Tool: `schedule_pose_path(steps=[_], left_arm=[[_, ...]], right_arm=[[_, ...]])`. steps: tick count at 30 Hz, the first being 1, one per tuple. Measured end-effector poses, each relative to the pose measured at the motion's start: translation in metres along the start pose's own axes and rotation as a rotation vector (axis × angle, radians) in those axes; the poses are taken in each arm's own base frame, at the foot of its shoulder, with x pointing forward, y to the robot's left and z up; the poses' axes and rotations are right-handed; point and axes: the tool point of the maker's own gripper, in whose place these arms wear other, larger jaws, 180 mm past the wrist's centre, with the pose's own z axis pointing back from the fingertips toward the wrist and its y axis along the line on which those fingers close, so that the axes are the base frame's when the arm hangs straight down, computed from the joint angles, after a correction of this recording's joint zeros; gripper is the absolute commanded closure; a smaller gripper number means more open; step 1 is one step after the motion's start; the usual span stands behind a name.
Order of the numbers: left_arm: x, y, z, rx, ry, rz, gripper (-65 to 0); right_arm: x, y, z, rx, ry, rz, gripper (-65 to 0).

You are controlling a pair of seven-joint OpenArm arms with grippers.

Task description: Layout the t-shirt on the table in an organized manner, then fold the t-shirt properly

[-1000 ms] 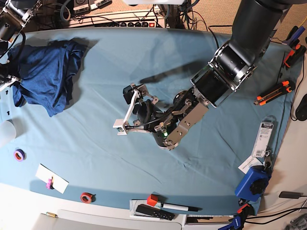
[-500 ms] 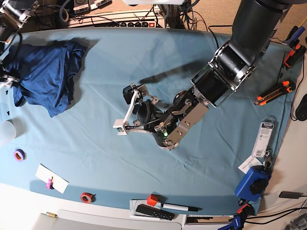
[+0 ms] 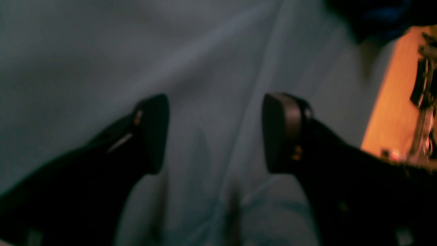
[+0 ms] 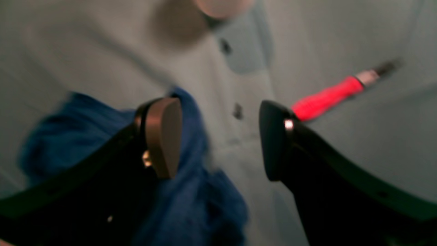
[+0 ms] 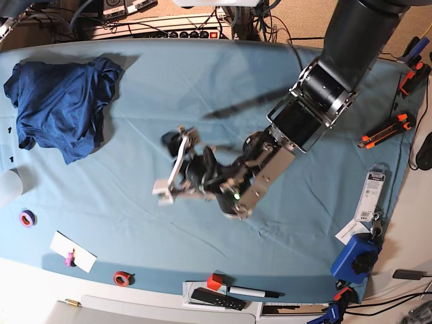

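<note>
At the far left corner of the worktop (image 5: 223,88), as the base view shows it, the t-shirt (image 5: 59,102) sits in a small, roughly folded bundle, with no sleeve or hem laid out that I can make out. My judgement: the task looks about finished; the t-shirt is roughly folded and set aside at the corner. The left gripper (image 5: 170,162) is over bare teal cloth near the middle of the worktop, well apart from the t-shirt; the left wrist view shows its jaws parted with nothing between them, only the cloth below. The right arm is almost out of the base view, so I go by its wrist camera: the right gripper (image 4: 220,138) has its jaws spread wide and empty, hovering above the t-shirt, with blue fabric under and beside the left-hand finger and bare worktop under the other. The view is blurred, so I cannot tell how high it is above the fabric. A red-handled tool (image 4: 327,97) lies beyond it, clear of the garment.
</note>
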Motion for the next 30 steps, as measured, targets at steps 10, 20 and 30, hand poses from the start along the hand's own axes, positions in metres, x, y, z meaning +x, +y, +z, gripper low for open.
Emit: schedule_pose_path(steps=[10,20,30], left_arm=[[0.081,0.038,0.118,0.112,-0.518,-0.031,-30.4],[0.033,0.028,0.163,0.183,-0.734,0.093,-30.4],[-0.069,-0.040,0.174,0.296,-0.562,0.052,-30.4]], right_arm=[[0.064,0.016,0.080,0.150,-0.486,-0.118,-28.3],[0.046,0.090,0.120,0.095,-0.503,0.205,-28.3],[-0.023,0.132,0.117,0.120,-0.361,0.265,-28.3]])
